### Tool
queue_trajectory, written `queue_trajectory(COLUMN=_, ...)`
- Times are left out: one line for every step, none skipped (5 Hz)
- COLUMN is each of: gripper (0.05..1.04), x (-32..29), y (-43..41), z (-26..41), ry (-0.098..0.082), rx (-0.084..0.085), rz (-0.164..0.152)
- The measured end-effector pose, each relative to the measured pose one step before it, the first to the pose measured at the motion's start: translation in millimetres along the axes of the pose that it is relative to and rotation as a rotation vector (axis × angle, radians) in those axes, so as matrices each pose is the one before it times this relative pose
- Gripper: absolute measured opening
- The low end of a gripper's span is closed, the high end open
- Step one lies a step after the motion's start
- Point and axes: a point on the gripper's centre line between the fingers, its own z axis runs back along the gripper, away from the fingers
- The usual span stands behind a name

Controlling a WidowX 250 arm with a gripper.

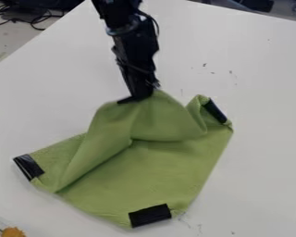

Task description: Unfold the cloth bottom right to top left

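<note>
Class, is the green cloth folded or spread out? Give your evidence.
The green cloth is partly folded: a raised flap bunches up at the gripper, overlapping a flatter layer.

Plain yellowish green across the cloth [157, 171], darker in the folds. Black on the near patch [150, 215], the left patch [28, 167] and the far right patch [214, 111]. Black on the arm [136, 48] and the pincer [137, 96]. White over the counter [45, 102], flecked with dark specks toward the far right. Orange-yellow on the rounded thing [13, 232] at near left. Mostly black, partly red, among the cables [15, 19] at far left.
</note>
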Motion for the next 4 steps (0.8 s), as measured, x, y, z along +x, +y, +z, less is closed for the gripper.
queue_trajectory(gripper=0.059, x=10.01, y=50.22, z=6.53, ry=-0.0159, rx=0.0127, rz=-0.0519)
queue_trajectory(gripper=0.059, x=-0.66, y=34.57, z=-0.17, ry=0.0059, rx=-0.0050, rz=-0.0275)
queue_trajectory(gripper=0.059, x=-3.93, y=26.37, z=-6.84, ry=0.0028, rx=-0.0134, rz=-0.0168)
queue_trajectory(gripper=0.059, x=-0.47, y=15.70, z=-9.09, ry=0.0022, rx=-0.0200, rz=-0.0249)
